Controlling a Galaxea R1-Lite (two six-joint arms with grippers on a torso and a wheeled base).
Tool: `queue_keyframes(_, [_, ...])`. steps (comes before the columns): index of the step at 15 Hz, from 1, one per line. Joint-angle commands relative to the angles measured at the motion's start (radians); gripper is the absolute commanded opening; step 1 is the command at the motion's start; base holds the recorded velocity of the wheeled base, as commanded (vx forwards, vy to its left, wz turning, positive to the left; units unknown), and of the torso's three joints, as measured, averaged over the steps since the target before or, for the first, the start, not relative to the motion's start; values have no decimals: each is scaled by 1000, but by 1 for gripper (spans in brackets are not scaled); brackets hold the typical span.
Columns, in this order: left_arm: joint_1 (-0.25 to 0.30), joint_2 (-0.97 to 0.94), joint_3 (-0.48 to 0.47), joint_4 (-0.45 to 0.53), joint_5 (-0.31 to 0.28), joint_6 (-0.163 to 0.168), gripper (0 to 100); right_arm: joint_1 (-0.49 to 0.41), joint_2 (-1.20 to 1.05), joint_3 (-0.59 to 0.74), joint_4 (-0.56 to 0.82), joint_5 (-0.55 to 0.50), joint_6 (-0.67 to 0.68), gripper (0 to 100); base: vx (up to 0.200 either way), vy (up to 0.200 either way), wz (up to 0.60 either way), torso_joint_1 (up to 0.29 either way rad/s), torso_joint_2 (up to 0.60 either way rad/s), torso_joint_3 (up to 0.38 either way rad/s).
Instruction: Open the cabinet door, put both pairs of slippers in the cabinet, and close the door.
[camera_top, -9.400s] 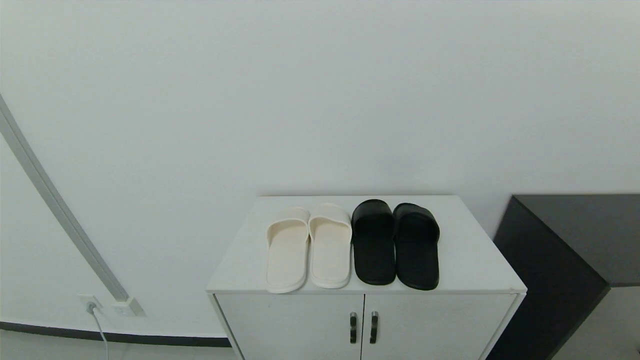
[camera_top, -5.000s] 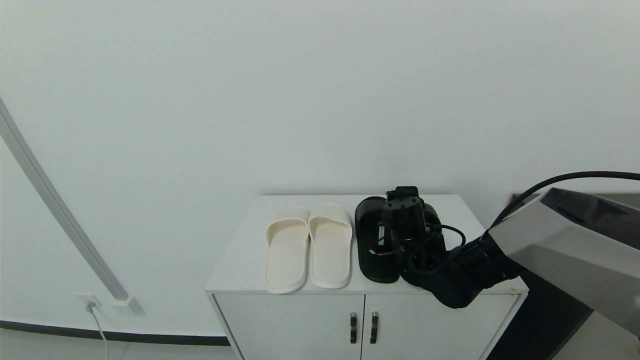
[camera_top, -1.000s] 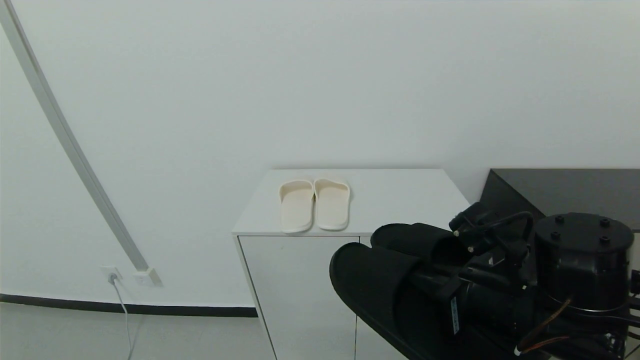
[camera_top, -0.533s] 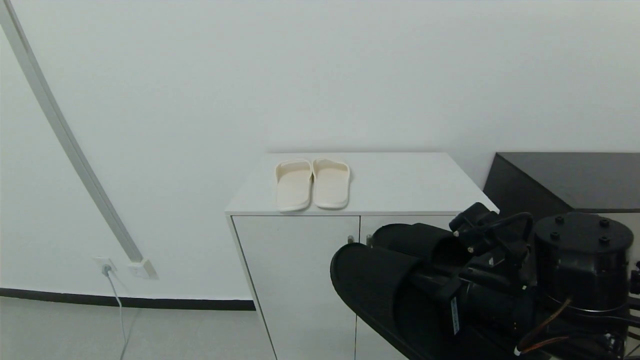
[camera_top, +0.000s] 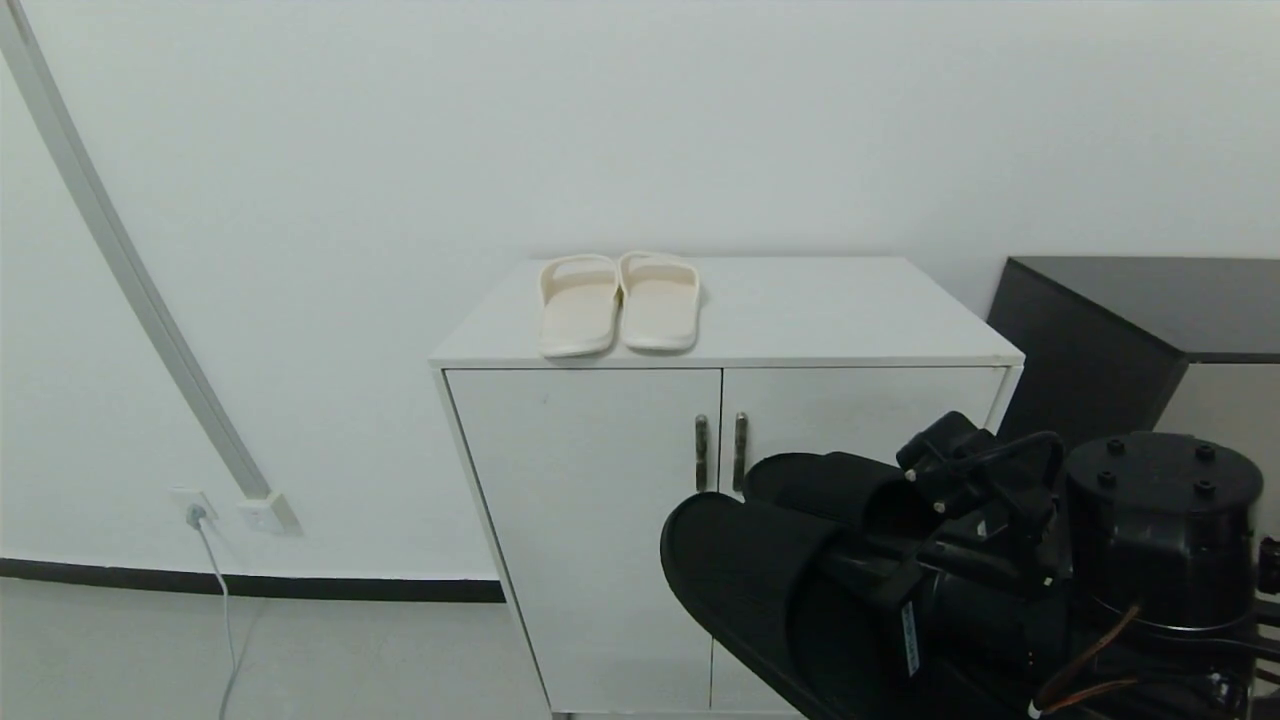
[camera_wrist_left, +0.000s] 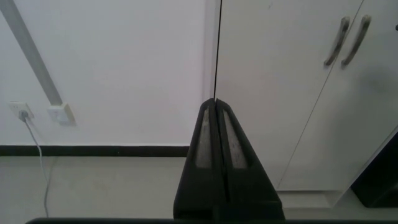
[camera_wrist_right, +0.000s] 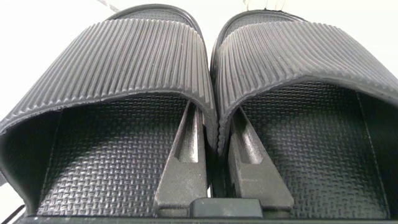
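Observation:
The pair of black slippers (camera_top: 770, 570) hangs in the air low in front of the white cabinet (camera_top: 590, 500), off to its right. My right gripper (camera_top: 890, 560) is shut on the pair. One finger (camera_wrist_right: 185, 155) sits inside each slipper (camera_wrist_right: 124, 81), pinching their inner walls together. The cream slippers (camera_top: 620, 298) lie side by side on the cabinet top. Both cabinet doors are closed, with two handles (camera_top: 718, 452) at the centre. My left gripper (camera_wrist_left: 215, 127) is shut on nothing, low beside the cabinet's left door (camera_wrist_left: 280, 93).
A black piece of furniture (camera_top: 1120, 330) stands right of the cabinet against the wall. A grey conduit (camera_top: 120, 260) runs diagonally down the wall to a socket with a cable (camera_top: 200, 520). Bare floor (camera_top: 250, 660) lies left of the cabinet.
The right gripper took the black slippers off the cabinet top and keeps holding them. The camera has since backed off and dropped, bringing the doors and handles into the head view.

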Motion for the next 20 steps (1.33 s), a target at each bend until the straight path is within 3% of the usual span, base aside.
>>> queue_keyframes(1, [0, 1, 0, 0, 0, 0, 0, 1, 2, 2, -2, 0, 0, 0, 0, 0, 0, -168, 500, 310])
queue_keyframes(15, [0, 1, 0, 0, 5, 1, 0, 2, 11, 7, -2, 2, -14, 0, 0, 0, 0, -109, 465, 353])
queue_keyframes(20, [0, 1, 0, 0, 5, 1, 0, 2, 11, 10, -2, 2, -14, 0, 0, 0, 0, -1, 51, 46])
